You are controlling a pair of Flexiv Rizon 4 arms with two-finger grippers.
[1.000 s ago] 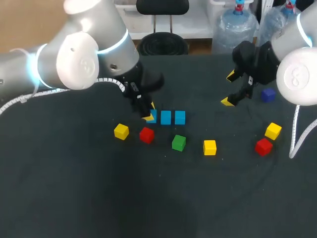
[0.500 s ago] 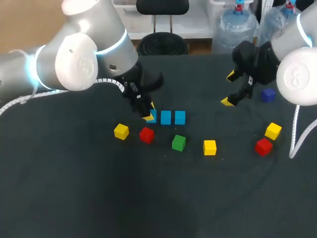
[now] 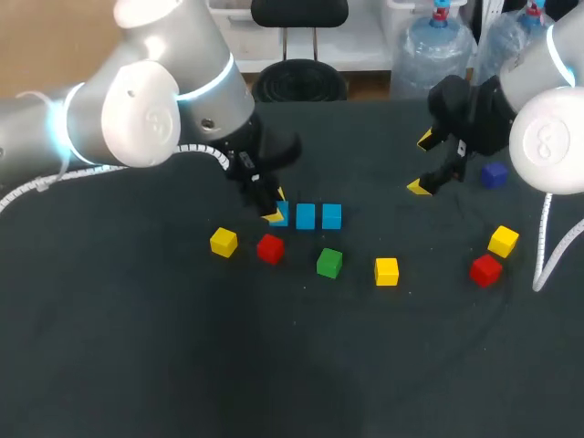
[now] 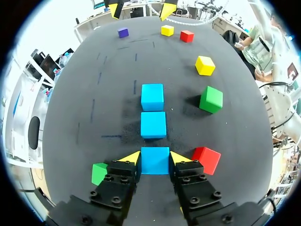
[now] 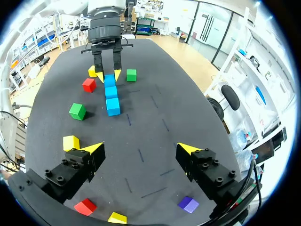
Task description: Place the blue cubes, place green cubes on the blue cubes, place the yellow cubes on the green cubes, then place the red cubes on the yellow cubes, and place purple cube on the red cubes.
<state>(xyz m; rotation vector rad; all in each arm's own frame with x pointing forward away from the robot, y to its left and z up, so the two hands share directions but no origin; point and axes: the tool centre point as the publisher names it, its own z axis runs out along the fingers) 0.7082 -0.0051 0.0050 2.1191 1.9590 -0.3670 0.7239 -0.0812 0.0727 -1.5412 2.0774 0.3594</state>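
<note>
Three blue cubes lie in a row on the black table [image 3: 137,365]. My left gripper [image 4: 155,158] is shut on the end blue cube [image 4: 154,161], its yellow tips touching two opposite sides; the cube rests on the table. In line ahead of it lie the second blue cube [image 4: 153,125] and the third [image 4: 152,96]. From above, the left gripper [image 3: 274,208] covers part of the held cube [image 3: 281,215]. One green cube [image 4: 99,173] lies beside a left finger, another green cube [image 3: 329,263] in front of the row. My right gripper [image 3: 422,164] hangs open and empty over the table's right.
Near the row lie a red cube [image 3: 270,248] and two yellow cubes [image 3: 224,242], [image 3: 387,271]. Far right: a purple cube [image 3: 495,174], a yellow cube [image 3: 503,240] and a red cube [image 3: 486,269]. In the right wrist view the purple cube [image 5: 188,203] lies under the right gripper [image 5: 141,149].
</note>
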